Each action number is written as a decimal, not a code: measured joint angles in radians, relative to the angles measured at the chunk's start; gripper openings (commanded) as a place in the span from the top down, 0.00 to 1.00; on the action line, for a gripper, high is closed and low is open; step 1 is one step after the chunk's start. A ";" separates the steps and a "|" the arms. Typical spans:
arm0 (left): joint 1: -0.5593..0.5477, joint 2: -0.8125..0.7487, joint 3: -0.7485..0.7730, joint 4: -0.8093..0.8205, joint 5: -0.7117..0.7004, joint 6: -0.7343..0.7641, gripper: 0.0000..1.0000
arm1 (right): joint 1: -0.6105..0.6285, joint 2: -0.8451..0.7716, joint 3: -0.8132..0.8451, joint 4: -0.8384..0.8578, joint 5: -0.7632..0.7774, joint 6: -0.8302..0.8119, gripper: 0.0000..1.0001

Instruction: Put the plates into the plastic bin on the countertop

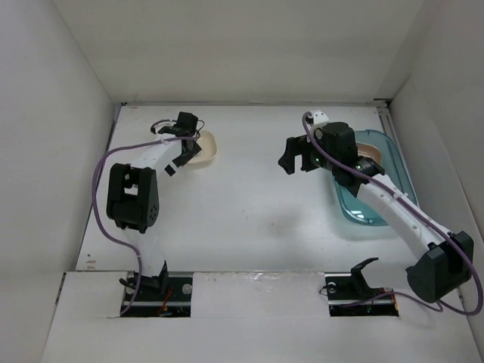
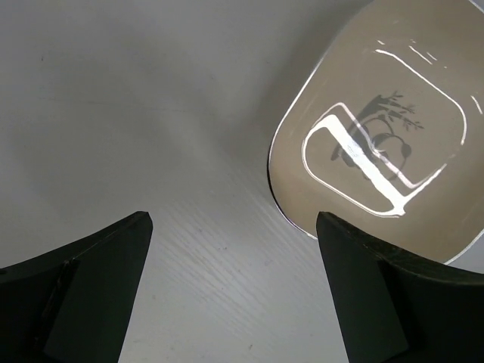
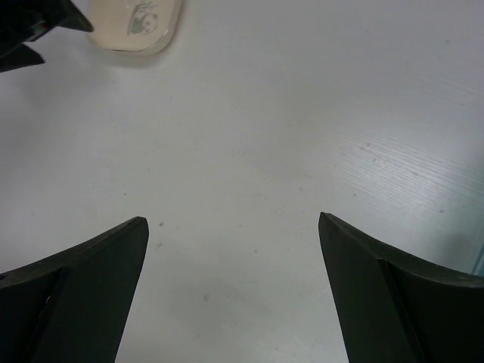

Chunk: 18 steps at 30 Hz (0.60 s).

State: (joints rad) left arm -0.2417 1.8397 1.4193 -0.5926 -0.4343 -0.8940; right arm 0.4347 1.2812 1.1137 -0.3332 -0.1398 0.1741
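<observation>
One cream plate [image 1: 204, 147] with a dark centre print lies on the white countertop [image 1: 249, 212] at the back left. It also shows in the left wrist view [image 2: 378, 144] and the right wrist view [image 3: 136, 23]. My left gripper [image 1: 184, 144] [image 2: 233, 223] is open and empty, just left of the plate, its right fingertip at the plate's rim. The teal plastic bin [image 1: 363, 212] stands at the right with a brown plate [image 1: 369, 153] in it, mostly hidden by my right arm. My right gripper [image 1: 291, 156] [image 3: 233, 223] is open and empty over bare countertop, left of the bin.
White walls enclose the countertop on the left, back and right. The bin sits close to the right wall. Purple cables run along both arms. The tip of the left gripper [image 3: 38, 23] shows at the top left of the right wrist view.
</observation>
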 measured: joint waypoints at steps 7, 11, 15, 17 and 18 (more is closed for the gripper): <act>0.014 0.061 -0.014 0.081 0.007 -0.029 0.45 | 0.022 -0.088 -0.032 0.010 -0.010 -0.002 0.00; 0.015 0.105 -0.022 0.145 0.008 -0.028 0.60 | 0.024 -0.115 -0.048 0.013 -0.015 -0.001 0.00; 0.028 0.162 -0.037 0.200 0.012 -0.027 0.79 | 0.025 -0.119 -0.058 0.014 -0.016 0.002 0.00; 0.035 0.162 -0.038 0.222 0.017 -0.032 1.00 | 0.026 -0.120 -0.063 0.015 -0.017 0.003 0.00; 0.035 0.159 -0.037 0.243 0.016 -0.032 1.00 | 0.026 -0.119 -0.064 0.015 -0.018 0.003 0.00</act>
State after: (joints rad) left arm -0.2066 1.9984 1.3819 -0.3492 -0.4187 -0.9257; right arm 0.4606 1.1618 1.0496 -0.3183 -0.1574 0.1772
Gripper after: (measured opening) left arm 0.062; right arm 0.999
